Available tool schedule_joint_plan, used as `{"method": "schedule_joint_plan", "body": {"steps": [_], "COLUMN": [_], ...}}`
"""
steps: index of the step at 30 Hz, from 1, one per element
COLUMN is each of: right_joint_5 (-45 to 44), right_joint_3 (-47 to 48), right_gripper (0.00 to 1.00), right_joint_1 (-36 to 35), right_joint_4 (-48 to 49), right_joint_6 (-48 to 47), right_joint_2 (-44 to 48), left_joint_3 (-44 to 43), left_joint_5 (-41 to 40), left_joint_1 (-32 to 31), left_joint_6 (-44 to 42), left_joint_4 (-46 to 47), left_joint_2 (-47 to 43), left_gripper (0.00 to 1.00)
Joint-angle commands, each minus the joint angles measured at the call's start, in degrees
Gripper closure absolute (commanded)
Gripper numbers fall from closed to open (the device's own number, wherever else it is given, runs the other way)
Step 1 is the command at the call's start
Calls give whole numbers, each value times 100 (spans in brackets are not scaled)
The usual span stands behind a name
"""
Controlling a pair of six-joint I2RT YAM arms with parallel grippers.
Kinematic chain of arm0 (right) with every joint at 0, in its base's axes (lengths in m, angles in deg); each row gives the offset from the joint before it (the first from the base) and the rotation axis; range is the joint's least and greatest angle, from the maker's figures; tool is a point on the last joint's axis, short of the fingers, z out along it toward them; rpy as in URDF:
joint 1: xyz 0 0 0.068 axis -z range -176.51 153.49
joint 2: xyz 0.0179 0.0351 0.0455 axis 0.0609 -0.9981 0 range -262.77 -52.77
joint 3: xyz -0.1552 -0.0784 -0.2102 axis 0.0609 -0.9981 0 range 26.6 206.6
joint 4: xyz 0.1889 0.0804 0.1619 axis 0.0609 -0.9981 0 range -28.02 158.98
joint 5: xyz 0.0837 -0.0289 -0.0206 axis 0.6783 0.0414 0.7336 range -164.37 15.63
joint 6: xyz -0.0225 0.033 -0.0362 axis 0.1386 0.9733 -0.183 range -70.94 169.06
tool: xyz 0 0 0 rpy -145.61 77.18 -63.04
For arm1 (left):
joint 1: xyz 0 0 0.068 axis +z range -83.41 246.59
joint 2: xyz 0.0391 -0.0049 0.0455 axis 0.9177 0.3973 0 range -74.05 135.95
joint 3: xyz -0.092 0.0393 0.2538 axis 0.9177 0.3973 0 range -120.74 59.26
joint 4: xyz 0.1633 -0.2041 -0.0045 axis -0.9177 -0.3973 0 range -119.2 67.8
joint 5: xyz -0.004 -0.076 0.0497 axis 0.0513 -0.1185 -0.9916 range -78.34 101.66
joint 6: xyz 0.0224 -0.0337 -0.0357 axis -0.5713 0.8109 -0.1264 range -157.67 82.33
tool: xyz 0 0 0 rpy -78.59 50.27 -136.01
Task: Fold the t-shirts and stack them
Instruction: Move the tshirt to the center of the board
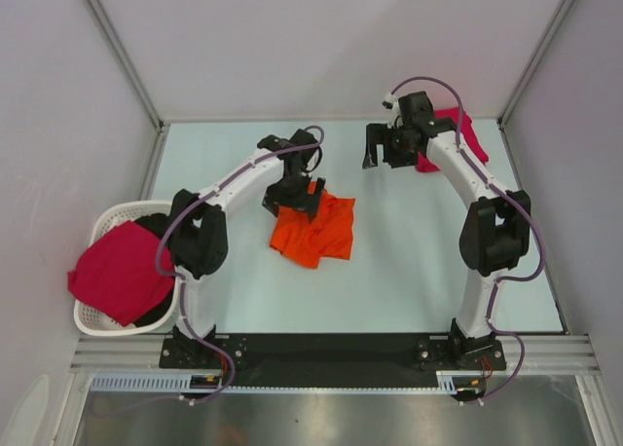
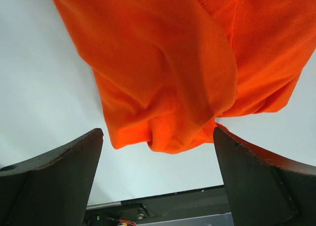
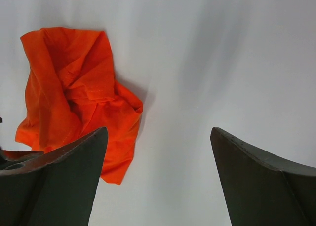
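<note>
Little is looking done yet: the orange shirt (image 1: 313,232) is lying crumpled on the surface (image 1: 409,261) right beneath the left hand (image 2: 155,132), which is hovering spread and empty. The right hand (image 1: 382,149) is likewise hanging spread, holding nothing, with one crimson shirt (image 1: 465,134) sitting bunched just behind it. Another crimson shirt (image 1: 122,271) is draping over the basket (image 1: 107,217) well off the left hand's outer side, so folding and stacking are both waiting.

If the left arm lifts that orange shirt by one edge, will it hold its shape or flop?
Probably flop: the orange shirt lies crumpled in soft folds, so it should drape from the pinch. It looks like thin cloth, so likely light. Pushing would probably bunch it rather than slide it.
</note>
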Motion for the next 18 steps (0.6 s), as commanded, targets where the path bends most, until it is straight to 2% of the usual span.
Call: {"method": "schedule_joint_plan", "body": {"steps": [1, 9, 11, 12, 13, 14, 18], "right_joint_5": [94, 129, 103, 77, 77, 85, 112], "right_joint_3": [-4, -13, -13, -5, -5, 4, -22], "right_gripper": [9, 9, 9, 8, 8, 9, 9], "right_joint_1": [-137, -189, -181, -172, -163, -155, -146], "right_joint_4": [135, 170, 170, 170, 170, 170, 152], "right_joint_6": [-59, -67, -85, -94, -111, -103, -103], "right_joint_2": [35, 8, 26, 35, 35, 35, 44], "left_joint_3": [-251, -639, -586, -560, -516, -498, -446], "left_joint_5": [-103, 20, 3, -93, -172, -365, -700], "left_joint_1": [-222, -486, -504, -504, -495, -486, -381], "left_joint_6": [-167, -282, -308, -299, -291, -247, -89], "left_joint_4": [53, -71, -79, -105, -106, -132, -97], "left_joint_2": [228, 791, 887, 905, 905, 888, 546], "left_gripper": [1, 7, 26, 39, 88, 100, 100]}}
